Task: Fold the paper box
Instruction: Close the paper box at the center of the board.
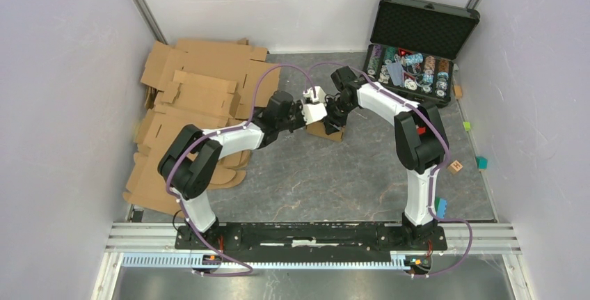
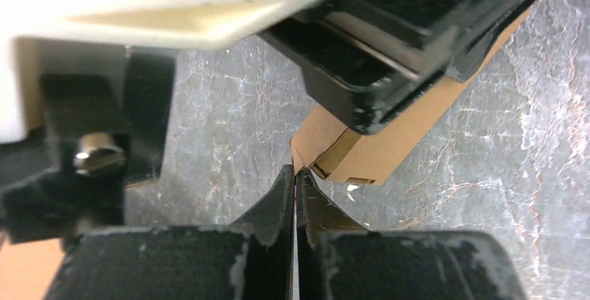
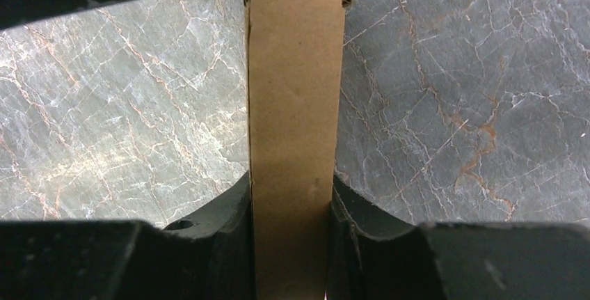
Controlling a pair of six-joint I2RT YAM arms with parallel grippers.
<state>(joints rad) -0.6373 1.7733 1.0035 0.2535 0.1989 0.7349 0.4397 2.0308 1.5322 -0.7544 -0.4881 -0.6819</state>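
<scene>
Grey marbled counter [image 1: 313,188], top view: we see left arm [image 1: 229,135] and right arm [image 1: 381,99] meet mid-counter over the paper box [image 1: 327,131].

Left wrist: left fingers [image 2: 275,209] pressed together, tips at the box's near corner, box up-right of them. Can't tell if a flap edge is nipped.

Right wrist: right fingers [image 3: 226,209] pinch the box's sides, with its long axis running straight out from them. We reckon right holds, left folds.

I see the paper box [image 3: 293,105] plain brown, my desk [image 3: 125,105] grey marble veined white and rust, the case [image 1: 424,28] black, the cardboard sheets [image 1: 202,84] brown like the box.
</scene>
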